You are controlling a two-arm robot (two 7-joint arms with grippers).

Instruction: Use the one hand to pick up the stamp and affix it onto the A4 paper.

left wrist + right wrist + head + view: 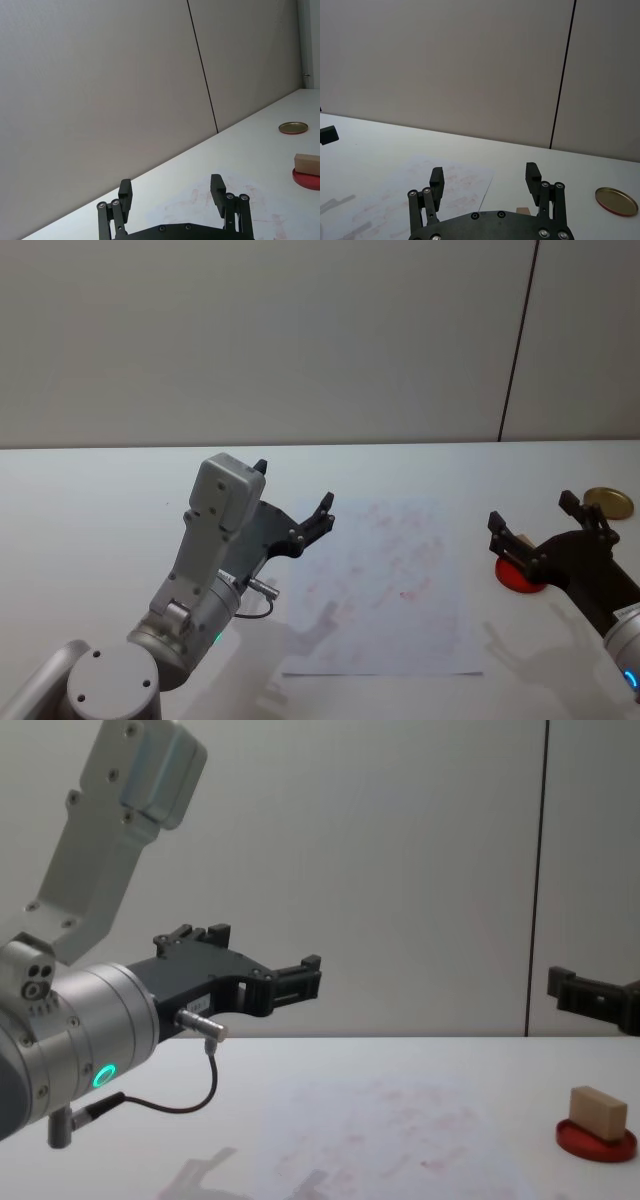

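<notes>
Sitting on the ink pad (578,1139) at three o'clock of the A4 paper (390,580), the wooden stamp (598,1112) looks light and rigid; pinch its long sides. Right gripper (484,171) hovers over it, left gripper (170,182) at nine, both jaws wide.

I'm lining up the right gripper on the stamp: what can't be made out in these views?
- Chest view: underside of the small tan wooden stamp block, hidden against the flat round red ink pad.
- Head view: the open black right gripper covers the stamp.
- Right wrist view: its body hides most of it.
- Left wrist view, past the open left gripper: the edge cuts stamp and pad.
</notes>
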